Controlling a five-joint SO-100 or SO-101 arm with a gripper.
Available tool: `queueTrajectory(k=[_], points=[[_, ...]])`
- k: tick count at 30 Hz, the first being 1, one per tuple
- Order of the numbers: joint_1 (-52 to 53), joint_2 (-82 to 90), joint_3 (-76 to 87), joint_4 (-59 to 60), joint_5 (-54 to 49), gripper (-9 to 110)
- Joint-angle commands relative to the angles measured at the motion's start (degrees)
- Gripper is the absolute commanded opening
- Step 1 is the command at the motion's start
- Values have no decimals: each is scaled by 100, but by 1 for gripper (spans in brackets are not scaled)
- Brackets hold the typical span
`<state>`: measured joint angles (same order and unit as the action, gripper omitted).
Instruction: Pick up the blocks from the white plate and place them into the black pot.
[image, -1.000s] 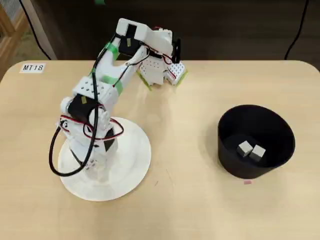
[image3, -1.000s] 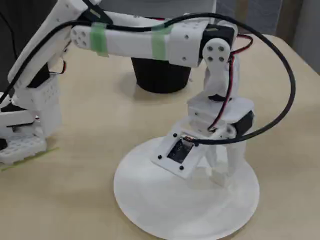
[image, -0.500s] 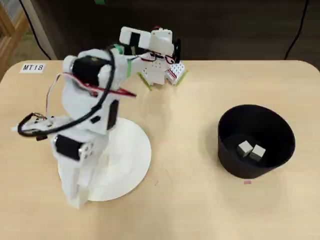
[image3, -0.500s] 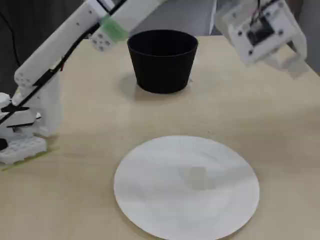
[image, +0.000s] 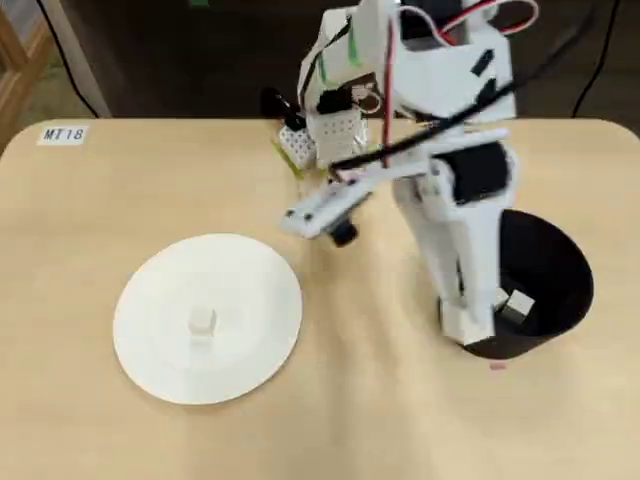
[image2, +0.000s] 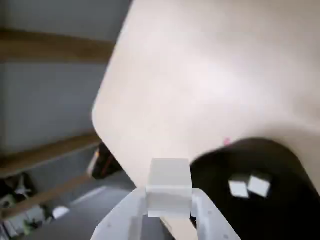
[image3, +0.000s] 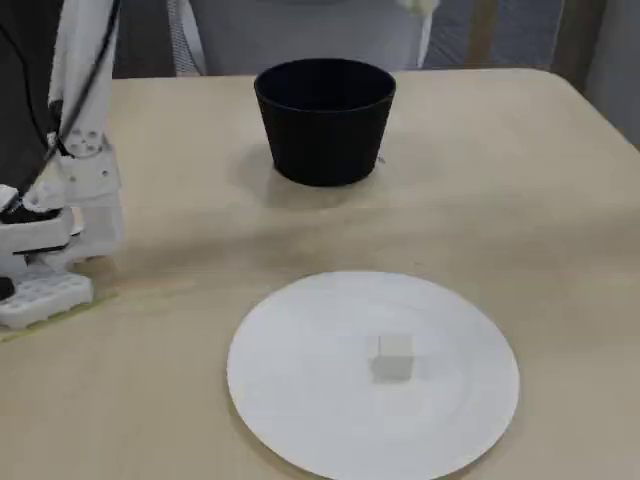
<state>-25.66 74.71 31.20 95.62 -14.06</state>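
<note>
Your gripper (image2: 169, 212) squeezes one block (image2: 169, 187) above the pot (image2: 260, 200), near its rim at 9 o'clock in the wrist view. Two blocks (image2: 248, 186) lie inside; overhead, your arm hides part of one. One more block (image: 202, 321) sits mid-plate (image: 150, 300). Four in all.

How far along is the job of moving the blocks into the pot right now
Done: two blocks lie in the black pot. In hand: the end effector grips a third block near the pot's rim, not yet dropped. Left: one block sits on the white plate.
</note>
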Motion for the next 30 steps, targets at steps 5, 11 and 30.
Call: queueTrajectory(k=[5, 11, 30], points=[[-1415, 1336, 2074, -18, 387, -2], [-1723, 958, 2522, -35, 369, -2], [-1169, -290, 2443, -686, 149, -2]])
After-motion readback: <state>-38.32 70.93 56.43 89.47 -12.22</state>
